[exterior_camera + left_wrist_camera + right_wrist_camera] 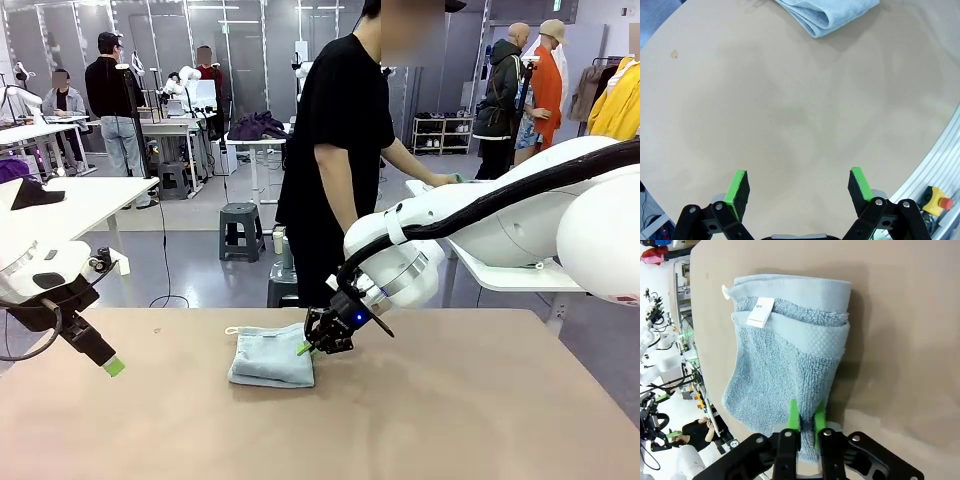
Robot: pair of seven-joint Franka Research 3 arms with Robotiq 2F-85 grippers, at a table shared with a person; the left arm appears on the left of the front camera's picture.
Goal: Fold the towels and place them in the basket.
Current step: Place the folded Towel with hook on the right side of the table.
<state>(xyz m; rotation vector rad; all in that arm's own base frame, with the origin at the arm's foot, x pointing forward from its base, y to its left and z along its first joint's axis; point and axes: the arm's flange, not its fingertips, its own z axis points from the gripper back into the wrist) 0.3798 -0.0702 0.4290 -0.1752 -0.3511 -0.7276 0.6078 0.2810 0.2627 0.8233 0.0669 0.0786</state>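
Front view, left to right. The left tool (pixel 108 362) hangs low over the left part of the desk (pixel 450 420), its green-tipped fingers angled down and to the right, touching nothing. In the left wrist view the same left tool (pixel 800 187) stands wide, its two green pads (pixel 737 187) well apart with only bare desk surface (pixel 790 115) between them. A small brown mark (pixel 674 53) lies on the desk near the upper left of that view, and a yellow box with a red button (pixel 936 201) sits beyond the desk edge at lower right.

Near the middle of the desk lies the pale blue towel (pixel 268 360), folded into a thick pad of several layers, flat on the surface. Its corner loop (pixel 233 330) projects from the far left corner. In the left wrist view the towel (pixel 827 14) appears at the top edge, well apart from the left tool.

The right tool (pixel 306 347) meets the towel at its right edge. In the right wrist view the right tool (pixel 806 416) is narrow, its pads pinching the near edge of the towel (pixel 785 355). The white label (pixel 761 311) and loop (pixel 726 291) lie at the far end.

Behind the desk, a person in a black shirt (pixel 340 140) stands turned to the right, one hand (pixel 440 181) extended over a white side table (pixel 510 275).
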